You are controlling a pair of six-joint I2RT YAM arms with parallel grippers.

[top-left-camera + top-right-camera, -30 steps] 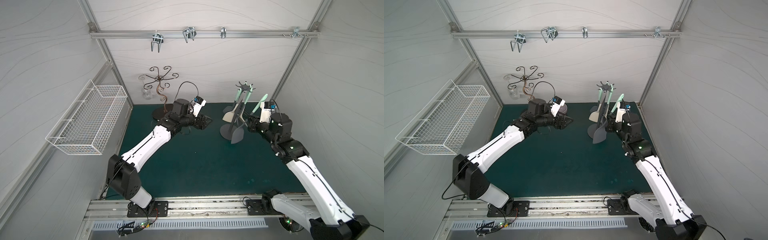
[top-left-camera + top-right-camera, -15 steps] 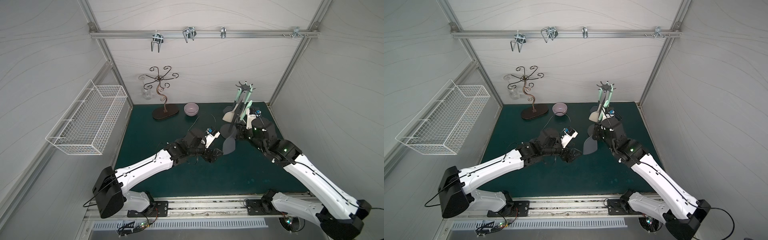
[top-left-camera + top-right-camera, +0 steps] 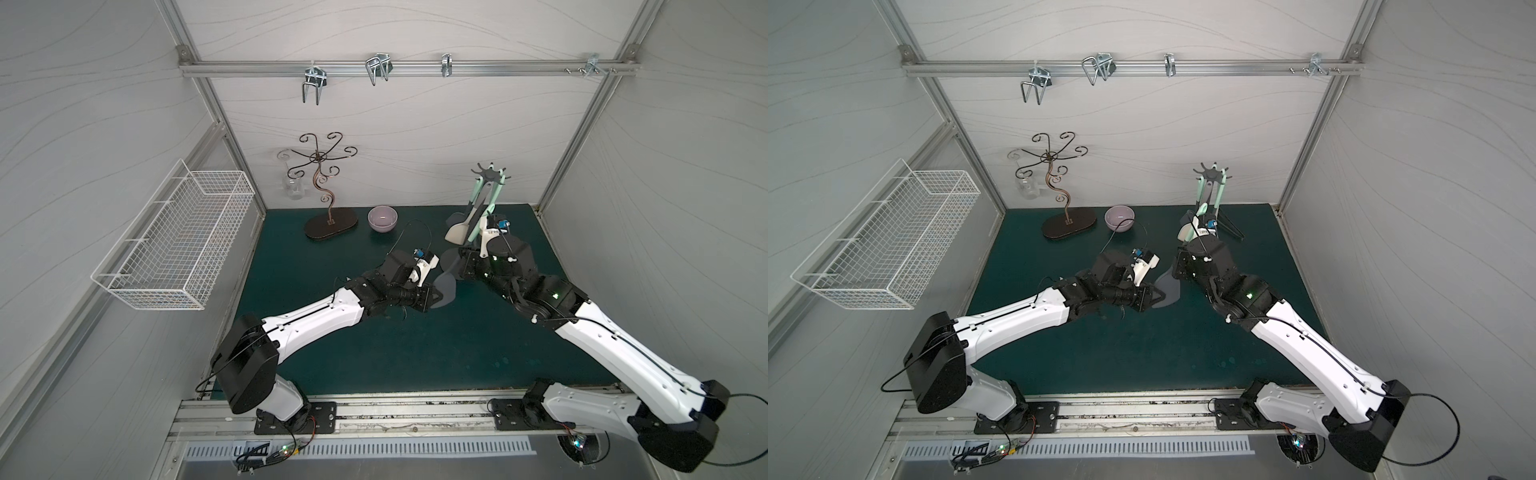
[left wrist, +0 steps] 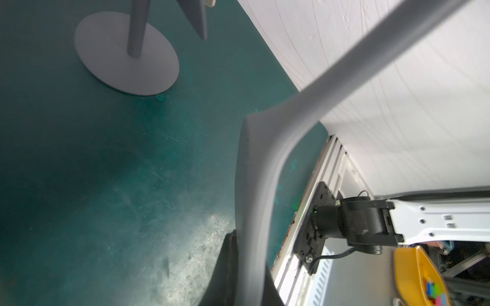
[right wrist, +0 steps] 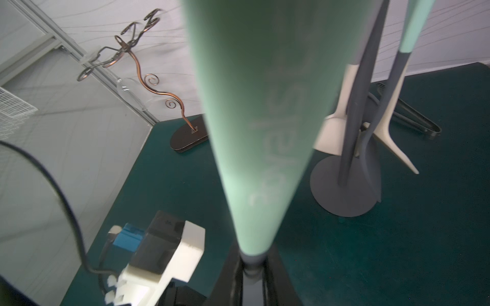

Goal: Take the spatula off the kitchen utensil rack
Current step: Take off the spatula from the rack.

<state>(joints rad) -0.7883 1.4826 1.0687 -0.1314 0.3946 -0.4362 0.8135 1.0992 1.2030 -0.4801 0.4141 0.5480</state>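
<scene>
The left gripper (image 4: 248, 280) is clamped on the flat grey blade of the spatula (image 3: 446, 286), with its jaws closed on the two faces. The right gripper (image 5: 253, 265) straddles the neck where the grey stem meets the mint handle. Its fingers (image 5: 233, 275) flank the stem closely, and I cannot tell whether they pinch it or have let go.

The spatula is off the rack (image 3: 484, 203). It spans between the two grippers over the middle of the table (image 3: 374, 353), on the near side of the rack's round base, with the handle running up toward the right wrist. Whether the blade touches the table is unclear.

This looks like a hand-over from right to left. To do it well, the left arm should stay put until the right jaws stand clearly wide of the stem on both sides. The right gripper should then back off along the handle's line, not sideways, so that it does not lever the blade out of a grip that holds only thin, smooth material.

The long handle will probably weigh on that grip, so the left arm should move slowly and lay the spatula on bare table to the near left. The handle passes near the utensils (image 3: 457, 237) hanging on the rack at far right, with tongs (image 3: 1229, 226) lying beyond, so any swing should go away from them.
</scene>
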